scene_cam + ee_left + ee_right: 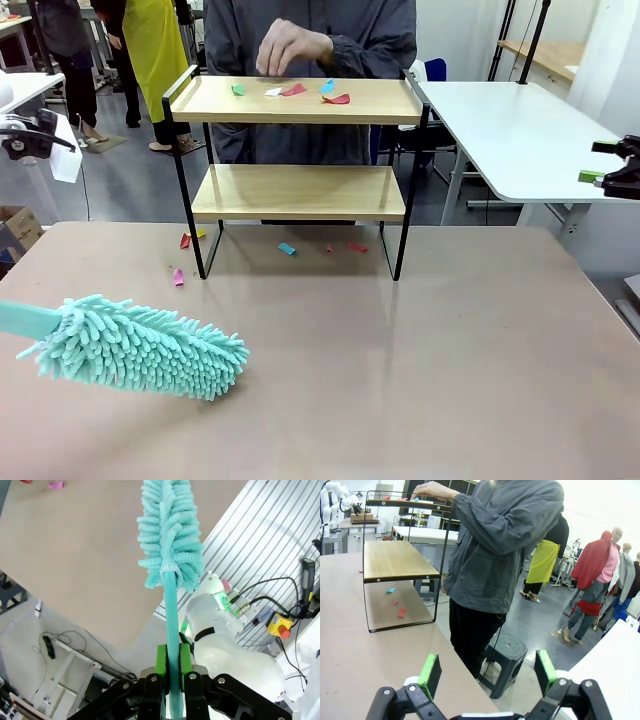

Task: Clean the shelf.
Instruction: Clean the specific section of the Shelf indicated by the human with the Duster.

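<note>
Busy lab room behind, other figures standing. Brown bench (pixel 450 380) carries the shelf (pixel 300 192), which stands at the middle of the far edge. A person stands right behind it, one hand (pixel 290 48) over the top board (pixel 385 100).

Teal fluffy duster (pixel 140 345) hangs low over the near-left part of the bench, handle running off the left edge. Left claw (pixel 173 661) is clamped tight on the duster handle, green pads on both sides. Right claw (pixel 487 672) is spread wide with nothing in it, parked off the right edge of the bench.

Coloured paper scraps (pixel 292 90) lie on the top board. More scraps (pixel 287 248) lie on the bench under and just left of the shelf. The lower board looks bare.

Step, as judged: tool in grip, sweeping of the top board not begun. The next move calls for raising the duster head to top-board height, clearing the raised side rail, and waiting for the hand to pull away.

The shelf is well apart from both claws: ahead and to the right of the left one, ahead and to the left of the right one.
</note>
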You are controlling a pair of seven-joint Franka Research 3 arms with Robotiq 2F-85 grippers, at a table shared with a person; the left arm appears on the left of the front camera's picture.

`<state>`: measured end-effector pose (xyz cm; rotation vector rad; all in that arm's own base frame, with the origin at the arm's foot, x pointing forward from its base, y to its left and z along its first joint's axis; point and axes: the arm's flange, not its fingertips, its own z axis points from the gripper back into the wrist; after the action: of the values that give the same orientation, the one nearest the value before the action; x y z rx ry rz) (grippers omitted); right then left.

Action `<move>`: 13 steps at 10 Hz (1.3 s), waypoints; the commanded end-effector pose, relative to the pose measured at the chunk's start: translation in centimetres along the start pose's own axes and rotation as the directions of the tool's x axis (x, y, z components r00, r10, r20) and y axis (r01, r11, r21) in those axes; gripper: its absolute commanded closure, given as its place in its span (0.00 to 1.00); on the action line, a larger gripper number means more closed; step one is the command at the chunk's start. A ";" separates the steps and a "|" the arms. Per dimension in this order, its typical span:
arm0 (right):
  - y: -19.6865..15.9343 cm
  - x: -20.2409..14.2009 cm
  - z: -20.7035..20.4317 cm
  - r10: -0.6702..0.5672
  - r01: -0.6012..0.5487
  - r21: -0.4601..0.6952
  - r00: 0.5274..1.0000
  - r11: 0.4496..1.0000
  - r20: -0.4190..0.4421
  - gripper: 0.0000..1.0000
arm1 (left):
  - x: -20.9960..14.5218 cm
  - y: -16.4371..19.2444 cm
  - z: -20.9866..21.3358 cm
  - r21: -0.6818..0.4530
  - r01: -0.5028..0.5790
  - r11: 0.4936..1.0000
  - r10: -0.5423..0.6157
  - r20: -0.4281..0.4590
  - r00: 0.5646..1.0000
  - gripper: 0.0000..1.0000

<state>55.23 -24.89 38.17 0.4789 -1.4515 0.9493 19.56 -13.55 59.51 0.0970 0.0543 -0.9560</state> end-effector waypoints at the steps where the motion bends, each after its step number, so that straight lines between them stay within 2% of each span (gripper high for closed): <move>1: -0.1 0.7 -0.1 -0.012 0.012 0.001 1.000 1.000 -0.013 0.00 | -0.2 0.0 0.0 -0.013 -0.015 1.000 0.015 0.015 1.000 0.87; 10: -0.1 0.7 -0.1 -0.012 0.012 0.001 1.000 1.000 -0.013 0.00 | 0.0 0.0 0.0 0.000 0.000 1.000 0.000 0.000 1.000 0.87; 13: -0.1 0.7 -0.1 -0.012 0.012 0.001 1.000 1.000 -0.013 0.00 | 1.1 -0.8 2.6 -0.189 -0.058 0.980 0.098 0.210 0.973 0.87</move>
<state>55.23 -24.89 38.17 0.4790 -1.4515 0.9493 19.51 -14.56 60.64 -0.0637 0.0026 -0.9208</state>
